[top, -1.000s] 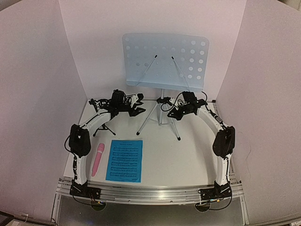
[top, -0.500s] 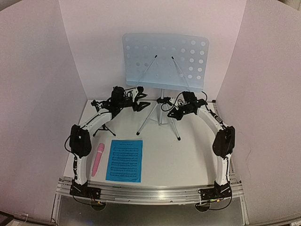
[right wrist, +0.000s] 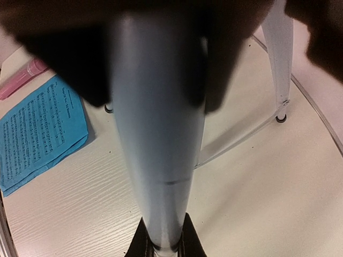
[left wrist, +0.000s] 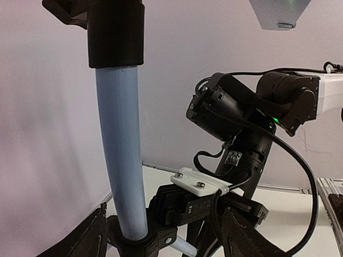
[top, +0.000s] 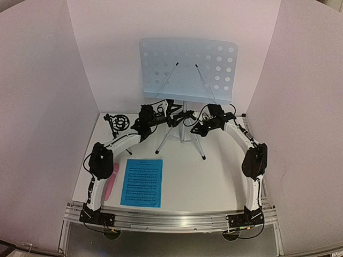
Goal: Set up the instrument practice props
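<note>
Pale-blue hole-dotted music stand point(top: 182, 53) on silver tripod point(top: 198, 143); bright-blue page point(top: 142, 183) with black notation; pink microphone point(top: 110, 188); black mic stand point(top: 119, 123).

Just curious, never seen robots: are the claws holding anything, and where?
The right gripper clamps the music stand by a tripod leg; the left gripper is open, holding nothing.

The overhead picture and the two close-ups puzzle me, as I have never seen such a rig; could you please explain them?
This is a robot: two jointed arms bolted at the near edge of the table, each ending in a two-finger hand. The overhead picture comes from a fixed camera above and behind them; each close-up comes from a camera on one wrist. On it stand a pale-blue music stand and a small black mic stand; a blue sheet-music page and a pink microphone lie flat. The right hand grips one of the music stand's tripod legs. The left hand is open close to the stand's pole, holding nothing.
</note>
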Robot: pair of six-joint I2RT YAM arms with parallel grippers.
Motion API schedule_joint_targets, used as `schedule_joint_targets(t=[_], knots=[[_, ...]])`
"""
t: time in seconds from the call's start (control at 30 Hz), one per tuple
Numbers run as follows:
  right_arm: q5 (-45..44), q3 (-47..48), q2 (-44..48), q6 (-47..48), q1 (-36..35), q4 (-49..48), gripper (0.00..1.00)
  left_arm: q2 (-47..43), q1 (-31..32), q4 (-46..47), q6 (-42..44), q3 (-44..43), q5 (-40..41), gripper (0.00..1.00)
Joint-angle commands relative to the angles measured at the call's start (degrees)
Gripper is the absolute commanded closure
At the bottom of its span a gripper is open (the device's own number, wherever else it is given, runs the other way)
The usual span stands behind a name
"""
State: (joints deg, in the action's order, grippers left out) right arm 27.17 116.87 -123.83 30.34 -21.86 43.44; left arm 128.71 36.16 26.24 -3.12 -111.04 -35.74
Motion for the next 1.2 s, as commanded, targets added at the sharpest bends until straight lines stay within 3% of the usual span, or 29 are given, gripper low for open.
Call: schedule_joint_targets(t=[0.0,0.17,0.47,0.63,0.77,0.83,0.93,1.17], knots=[[-1.8,-0.9,-3.3,0.7,-2.0,5.1,1.00,1.2,0.7,9.2,-5.7,-3.2,5.2,0.32],[-1.0,0.6,-4.6,-0.2,-2.4,4.4,1.00,2.9,1.5,7.6,-6.5,-5.8,6.7,0.53],[-1.6,-0.2,-4.1,0.0,-2.8,4.1,1.00,6.5,1.6,0.3,-6.3,-12.2,6.7,0.68],[-1.2,-0.1,-3.7,-0.9,-3.0,4.0,1.00,6.1,1.6,-0.1,-6.5,-12.2,6.6,0.98],[-1.6,-0.7,-2.1,-1.7,-3.0,4.1,0.99,4.3,1.5,0.6,-6.2,-10.1,6.0,1.00],[-1.6,-0.9,-1.1,-2.7,-3.0,4.0,0.90,3.2,1.4,1.0,-5.7,-8.8,5.6,1.00],[-1.6,-0.8,0.9,-4.6,-3.0,4.0,0.68,2.7,1.4,0.5,-4.1,-8.5,5.2,1.00],[0.6,-1.6,5.6,-10.6,-3.0,3.3,0.54,2.0,1.4,-3.1,0.6,-8.8,6.4,1.00]])
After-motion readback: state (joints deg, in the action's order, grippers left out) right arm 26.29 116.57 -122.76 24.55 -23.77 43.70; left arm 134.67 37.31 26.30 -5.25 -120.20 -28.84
